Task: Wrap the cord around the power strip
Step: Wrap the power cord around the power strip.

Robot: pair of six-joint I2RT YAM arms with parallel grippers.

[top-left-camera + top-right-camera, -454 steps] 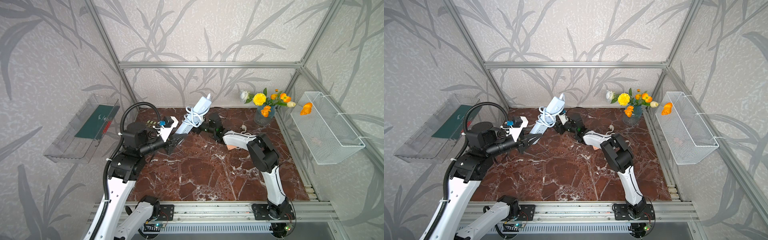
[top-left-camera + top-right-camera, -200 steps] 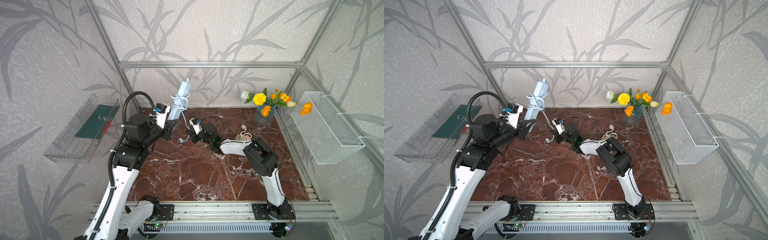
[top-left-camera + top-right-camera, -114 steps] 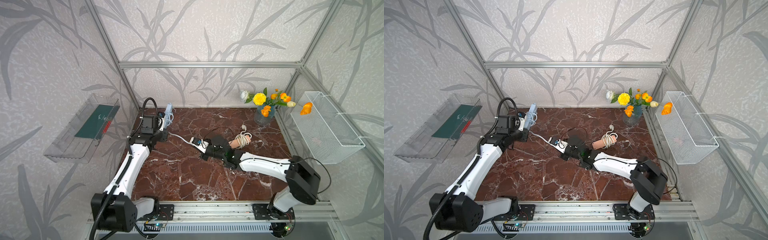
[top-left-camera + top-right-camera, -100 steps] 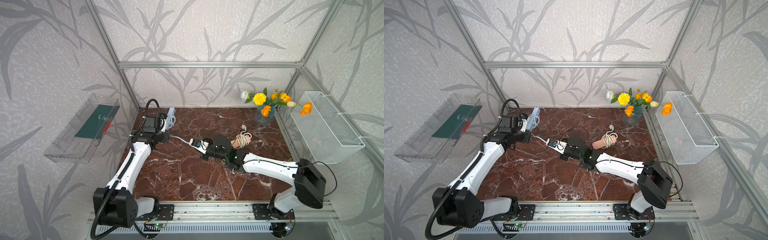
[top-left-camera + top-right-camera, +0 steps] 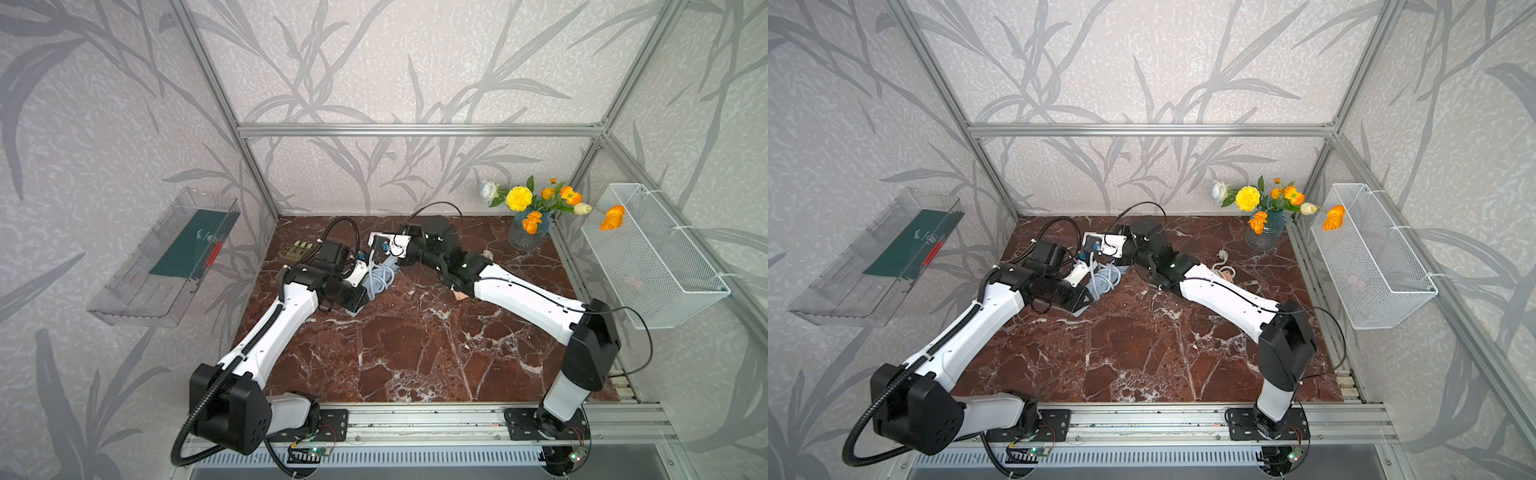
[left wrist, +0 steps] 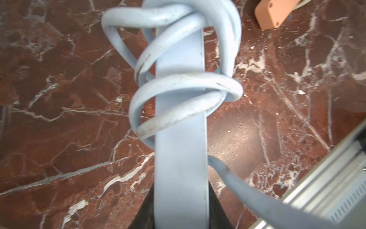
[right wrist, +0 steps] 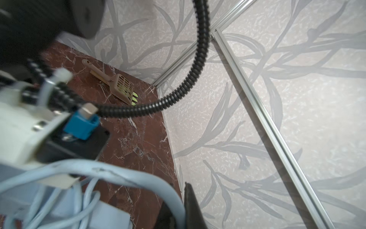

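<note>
Grip at the near end is looking sound: the left gripper (image 6: 181, 208) is clenching the pale blue power strip (image 6: 180, 158) across one narrow end, its black fingers pressing on either flank. The strip is reading as a light, rigid plastic bar with smooth sides, so a pinch this far from its middle is probably letting it pivot or slide under a sideways pull.

Further along, the cord (image 6: 186, 83) is circling the strip in several loose loops, some standing off the body. It is looking thick, rubbery and springy, so slack turns are likely wanting to uncoil. Holding it close to the last loop and keeping it taut seems best.

Beyond that, the right gripper (image 7: 178, 216) is closing on the free run of cord, just beside the strip. In both top views the strip (image 5: 376, 282) is hanging low over the marble table (image 5: 415, 353), at its far left-of-middle. A brown scoop (image 7: 118, 85) is lying untouched in the far corner.

Compared with half a second ago, the strip is sitting further from the left wall. The grippers, then well apart with cord stretched between them, are now bunching together.
</note>
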